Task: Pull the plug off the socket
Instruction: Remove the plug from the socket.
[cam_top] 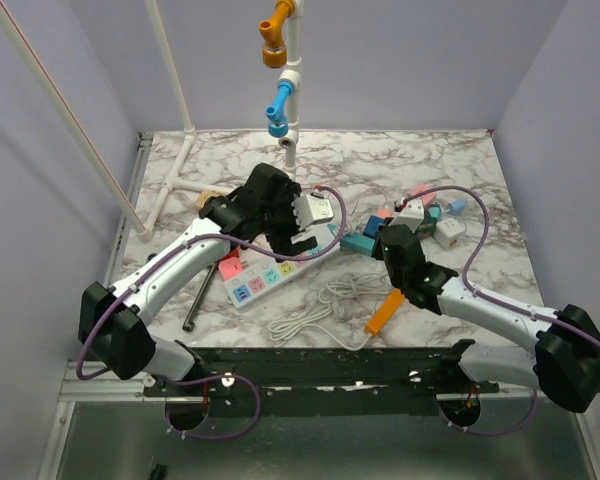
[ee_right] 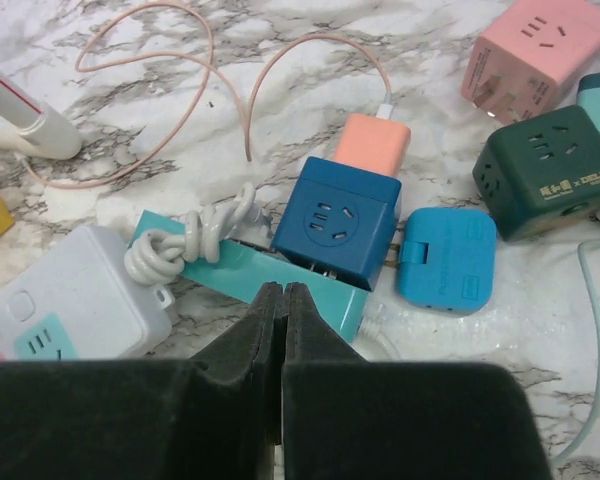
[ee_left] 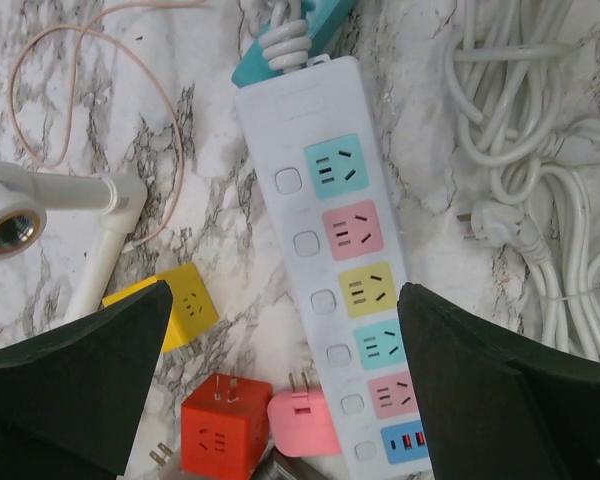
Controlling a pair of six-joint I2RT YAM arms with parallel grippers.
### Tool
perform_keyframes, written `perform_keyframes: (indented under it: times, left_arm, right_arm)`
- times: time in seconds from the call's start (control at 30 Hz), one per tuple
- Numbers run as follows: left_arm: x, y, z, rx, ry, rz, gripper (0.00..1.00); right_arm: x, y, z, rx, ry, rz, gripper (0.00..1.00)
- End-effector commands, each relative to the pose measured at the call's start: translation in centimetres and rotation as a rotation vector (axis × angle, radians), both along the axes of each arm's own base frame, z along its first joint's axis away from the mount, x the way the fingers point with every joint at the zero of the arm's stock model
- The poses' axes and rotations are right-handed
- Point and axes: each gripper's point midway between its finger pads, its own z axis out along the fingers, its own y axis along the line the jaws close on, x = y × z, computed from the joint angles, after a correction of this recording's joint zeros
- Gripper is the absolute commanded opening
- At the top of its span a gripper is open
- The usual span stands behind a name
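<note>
Left hand (ee_left: 283,320), fingers apart, hangs over the socket (ee_left: 280,130), one end cropped.

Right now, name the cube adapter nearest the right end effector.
The dark blue cube, directly ahead; the pink cube and dark green cube lie farther off right.

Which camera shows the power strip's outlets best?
Left wrist: the strip lies straight below, its outlet row plain. Top external shows its near end, the rest partly under the left arm. Right wrist catches only one corner.
</note>
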Motion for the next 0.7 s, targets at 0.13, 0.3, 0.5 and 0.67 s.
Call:
perform_keyframes:
  times: [0.13,0.3,0.5,0.67]
  left_arm:
    - [2.3,-5.4,1.0,-0.079,-0.083,-0.166,0.98]
    - [3.5,-7.8,1.4,-0.122,-0.008,-0.169,0.99]
    - [2.5,-7.9,1.4,-0.172,0.002,-0.17,0.98]
    - [0.9,-6.8,1.4,-0.19,0.011,-0.164,0.98]
  right_arm:
    - [1.3,-1.3,0.6,0.027,-0.015,-0.177,0.36]
    - [4.2,-0.5,-1.5,0.127,0.232,-0.169,0.75]
    - [5.2,-0.3,-3.2,0.117,0.408,-0.144,0.85]
    - [5.1,0.6,-0.9,0.162,0.337,-0.053,0.83]
